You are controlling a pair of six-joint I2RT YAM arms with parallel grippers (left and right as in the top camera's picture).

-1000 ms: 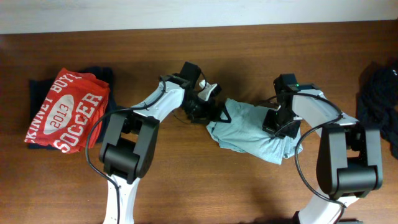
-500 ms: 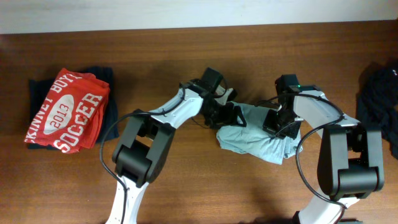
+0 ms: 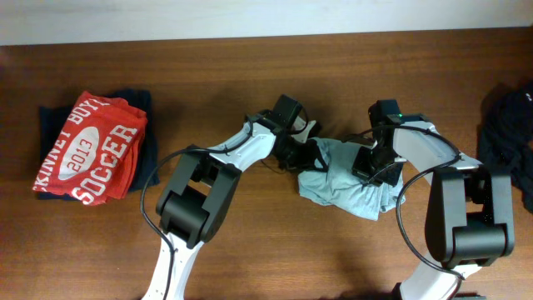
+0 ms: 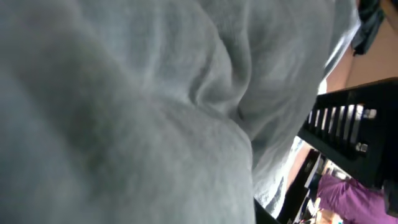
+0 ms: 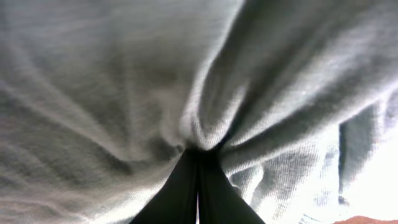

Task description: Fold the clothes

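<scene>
Right pincer (image 5: 198,157) pinches the bunched t-shirt (image 3: 343,188) (left pincer (image 3: 312,157) at its edge).

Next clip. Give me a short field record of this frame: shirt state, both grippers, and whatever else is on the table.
task item: pale grey-blue t-shirt, crumpled, not yet folded, right of table centre
left gripper: at the shirt's left edge; fabric fills its wrist view, grip unclear
right gripper: shut, pinching a gather of the shirt
other items: red soccer t-shirt on a dark folded garment at left; black garment at right edge
surface: wooden table
</scene>
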